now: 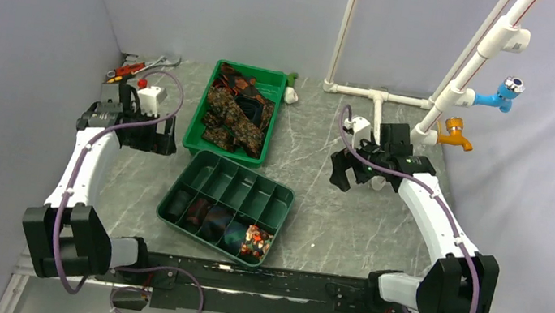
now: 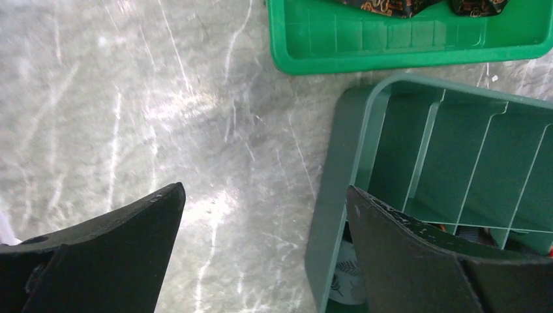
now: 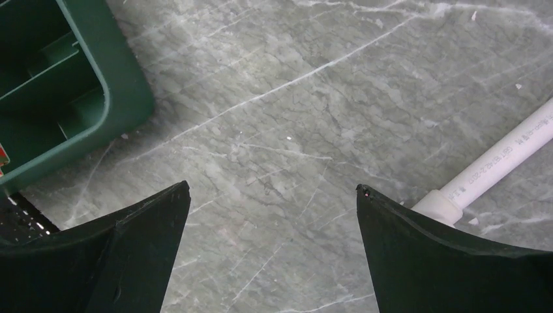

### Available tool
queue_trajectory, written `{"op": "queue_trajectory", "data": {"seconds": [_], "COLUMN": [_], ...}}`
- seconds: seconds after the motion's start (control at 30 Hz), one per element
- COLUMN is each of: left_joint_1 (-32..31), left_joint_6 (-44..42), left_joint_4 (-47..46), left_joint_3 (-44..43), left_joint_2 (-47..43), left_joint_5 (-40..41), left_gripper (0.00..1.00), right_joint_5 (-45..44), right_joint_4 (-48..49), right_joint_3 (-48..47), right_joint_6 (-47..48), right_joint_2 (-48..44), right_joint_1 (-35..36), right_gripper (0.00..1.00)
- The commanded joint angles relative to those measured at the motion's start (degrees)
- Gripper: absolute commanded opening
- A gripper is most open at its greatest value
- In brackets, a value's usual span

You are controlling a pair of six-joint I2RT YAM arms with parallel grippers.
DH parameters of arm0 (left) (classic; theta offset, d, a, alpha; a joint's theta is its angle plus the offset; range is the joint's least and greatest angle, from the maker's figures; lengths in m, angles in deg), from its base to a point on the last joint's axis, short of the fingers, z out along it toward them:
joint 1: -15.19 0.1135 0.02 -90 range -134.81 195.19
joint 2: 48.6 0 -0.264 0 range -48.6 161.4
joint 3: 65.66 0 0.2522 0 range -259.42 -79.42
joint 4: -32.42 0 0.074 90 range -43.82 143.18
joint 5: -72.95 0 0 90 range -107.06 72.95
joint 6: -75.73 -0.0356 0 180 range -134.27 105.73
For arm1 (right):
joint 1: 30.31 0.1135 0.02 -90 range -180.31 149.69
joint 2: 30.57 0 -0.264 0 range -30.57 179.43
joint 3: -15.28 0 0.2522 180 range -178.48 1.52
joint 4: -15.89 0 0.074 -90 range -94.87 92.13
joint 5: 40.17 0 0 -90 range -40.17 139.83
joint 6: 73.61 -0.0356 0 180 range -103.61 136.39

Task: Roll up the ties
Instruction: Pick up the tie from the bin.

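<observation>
Hanging out with both sets of jaws spread as wide as they go, and neither one is holding anything. My left gripper (image 2: 264, 189) is over the grey marble table (image 1: 331, 221), right beside the divided tray (image 2: 332, 195). In the left wrist view one of my fingers overlaps that tray's near corner, the other is over bare stone.

The loose ties (image 1: 236, 110) are piled in the open green tray (image 1: 198, 125) on the far side of the table, just past the divided one. From my left wrist I only catch a strip of that pile, dark cloth with orange print at the very top edge, well apart from my jaws. The rolled ties (image 1: 219, 226) sit in the near row of the divided tray, several of them side by side. The back row of compartments is what I'm looking into.

My right gripper (image 3: 272, 186) is over plain tabletop too, with the divided tray's corner off to one side and a white pipe (image 3: 508, 153) on the other. Only a sliver of tie cloth shows in that wrist view
</observation>
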Motion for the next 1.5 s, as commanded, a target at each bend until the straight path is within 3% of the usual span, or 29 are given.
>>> {"op": "queue_trajectory", "data": {"seconds": [0.0, 0.1, 0.23, 0.37, 0.47, 0.57, 0.63, 0.7, 0.77, 1.03, 1.1, 1.23, 1.3, 1.4, 1.47], "left_joint_1": [-0.4, -1.8, -6.8, -12.3, -14.7, -16.3, -17.9, -19.1, -19.8, -22.3, -22.3, -22.3, -22.3, -22.3, -22.0], "left_joint_6": [-6.2, -15.1, -20.7, -19.1, -16.8, -17.5, -17.8, -18.8, -16.5, -11.1, -10.4, -9.5, -9.1, -8.2, -8.5], "left_joint_4": [-1.8, -1.7, -3.0, -1.9, -2.8, 3.0, 8.0, 11.2, 8.7, 5.3, 4.9, 4.0, 3.6, 4.2, 4.7], "left_joint_3": [-7.5, -12.7, -20.6, -33.3, -43.3, -55.0, -60.9, -61.8, -57.2, -48.1, -47.8, -49.3, -50.5, -52.2, -52.2], "left_joint_2": [3.9, 7.9, 16.0, 26.3, 34.9, 45.1, 50.5, 52.8, 51.9, 53.4, 54.2, 54.1, 52.4, 48.4, 44.9], "left_joint_5": [-2.0, -7.3, -6.0, -5.2, -3.1, -4.4, -4.1, -7.0, -9.5, -11.2, -11.4, -11.7, -12.4, -13.1, -14.2], "left_gripper": [0.99, 0.99, 0.99, 0.99, 0.94, 0.88, 0.91, 0.96, 0.99, 0.97, 0.88, 0.42, 0.26, 0.05, 0.00], "right_joint_5": [0.7, 0.1, -1.0, -1.7, -2.4, -3.3, -4.0, -4.6, -5.2, -5.8, -5.4, -5.0, -4.7, -4.3, -4.0], "right_joint_4": [0.5, -0.2, -0.9, -1.1, -1.1, -1.5, -1.7, -1.5, -1.2, -1.0, -0.8, -0.5, -0.5, -0.6, -0.4], "right_joint_3": [-4.5, -5.4, -5.9, -6.5, -7.1, -8.3, -9.1, -9.7, -9.9, -11.1, -11.3, -11.8, -12.1, -12.7, -12.9], "right_joint_6": [0.6, 0.9, 1.4, 1.0, 0.9, 1.5, 1.8, 2.0, 2.1, 2.7, 2.6, 2.4, 2.3, 2.2, 2.1], "right_joint_2": [0.7, 0.9, 1.1, 1.4, 2.1, 3.0, 3.4, 3.7, 4.1, 5.4, 5.7, 6.1, 6.5, 6.6, 6.6], "right_joint_1": [0.3, 0.3, 0.3, 0.3, 0.3, 0.2, 0.2, 0.2, 0.1, 0.0, 0.1, 0.1, 0.1, 0.1, 0.1], "right_gripper": [1.00, 1.00, 1.00, 1.00, 1.00, 1.00, 1.00, 1.00, 1.00, 1.00, 1.00, 1.00, 1.00, 1.00, 1.00]}}
